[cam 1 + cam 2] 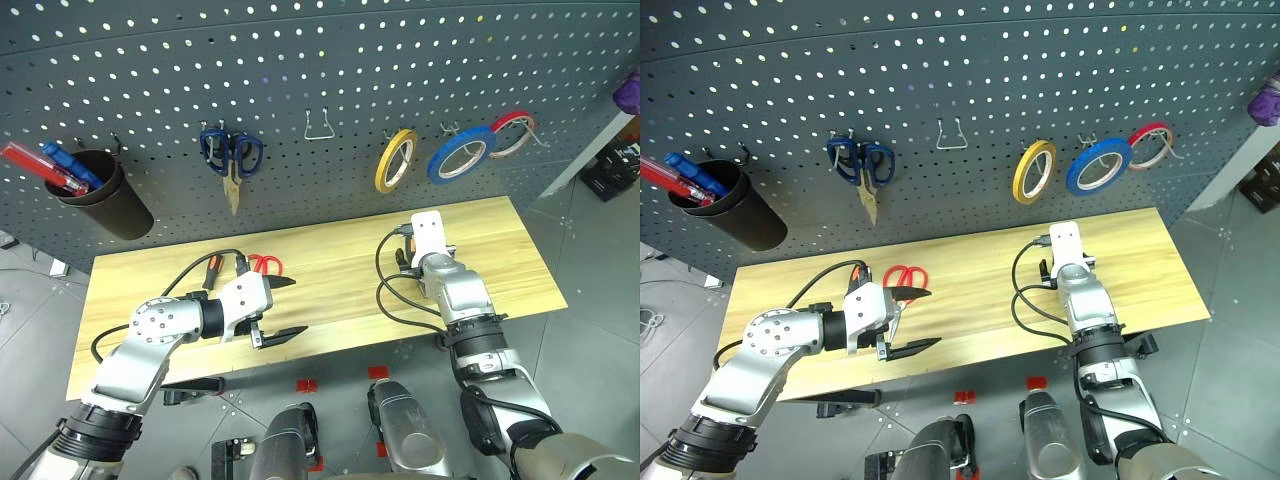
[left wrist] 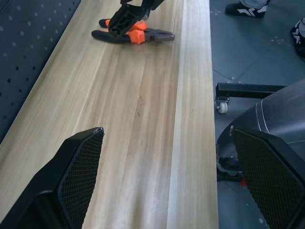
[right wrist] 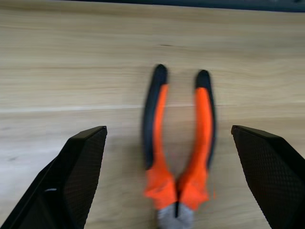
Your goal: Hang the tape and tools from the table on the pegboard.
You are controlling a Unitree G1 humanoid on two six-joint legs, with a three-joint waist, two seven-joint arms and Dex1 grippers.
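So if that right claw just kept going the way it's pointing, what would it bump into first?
Most likely the pliers. They lie flat on the table between the right gripper's open fingers, handles pointing away, though the remaining gap is hard to judge.

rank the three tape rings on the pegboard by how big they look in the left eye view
1. blue tape, largest
2. yellow tape and red-and-white tape: look alike in size, and both hang at an angle, so no ranking between them

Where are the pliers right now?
The pliers lie flat on the table, on its right half, just ahead of the open right gripper and between its fingers.
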